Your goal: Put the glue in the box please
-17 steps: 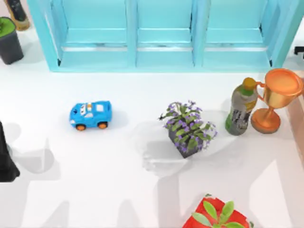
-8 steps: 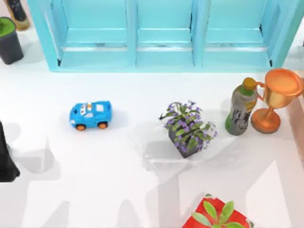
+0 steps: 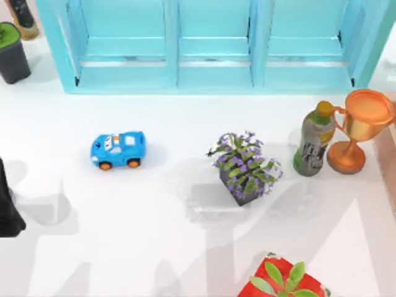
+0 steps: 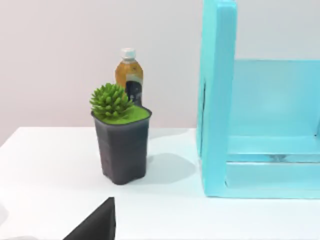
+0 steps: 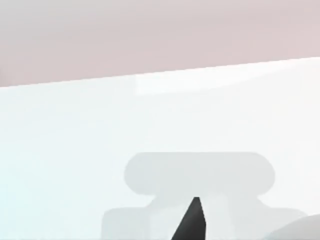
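Left to right, top view:
- Left arm (image 3: 7,207) at mid-left edge, same spot as 1 s back. Left gripper (image 4: 95,227) is a dark wedge in its wrist view; grip state can't tell. It faces the green potted plant (image 4: 121,142) and an amber bottle (image 4: 129,74) beside the blue shelf unit (image 4: 217,100).
- Toy car (image 3: 117,150), purple plant (image 3: 243,166), yellow-capped bottle (image 3: 314,139) and trophy (image 3: 359,127): none moved.
- The one change: grey shadows on the table (image 3: 185,247) at lower centre and lower right have shifted. Probably the right arm moving above.
- Right gripper (image 5: 192,225) is a dark tip over bare table; grip state can't tell.

Glue: can't pick it out. Box: likewise, unless the shelf unit counts. Nothing grasped, task looks unstarted.
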You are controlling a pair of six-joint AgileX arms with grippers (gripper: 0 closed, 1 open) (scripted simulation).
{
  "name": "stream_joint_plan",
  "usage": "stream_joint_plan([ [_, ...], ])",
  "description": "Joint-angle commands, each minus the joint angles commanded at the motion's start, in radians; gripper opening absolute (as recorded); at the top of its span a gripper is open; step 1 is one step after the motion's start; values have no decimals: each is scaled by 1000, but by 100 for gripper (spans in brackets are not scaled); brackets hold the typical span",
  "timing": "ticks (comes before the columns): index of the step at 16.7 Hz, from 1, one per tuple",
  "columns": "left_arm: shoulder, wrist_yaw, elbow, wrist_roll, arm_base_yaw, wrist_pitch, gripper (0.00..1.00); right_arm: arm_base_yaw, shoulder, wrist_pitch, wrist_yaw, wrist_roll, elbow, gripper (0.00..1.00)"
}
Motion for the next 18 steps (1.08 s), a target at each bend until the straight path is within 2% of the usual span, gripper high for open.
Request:
stream_joint_plan([
  [6, 0, 0, 0, 0, 0, 0, 100, 52, -3, 31, -32, -44, 31, 0],
  [12, 0, 0, 0, 0, 0, 0, 100, 41, -7, 23, -37, -53, 28, 0],
  [15, 0, 0, 0, 0, 0, 0, 100, -17, -59, -69, -78, -140, 20, 0],
  [18, 0, 0, 0, 0, 0, 0, 100, -111, -146, -230, -162, -316, -3, 0],
])
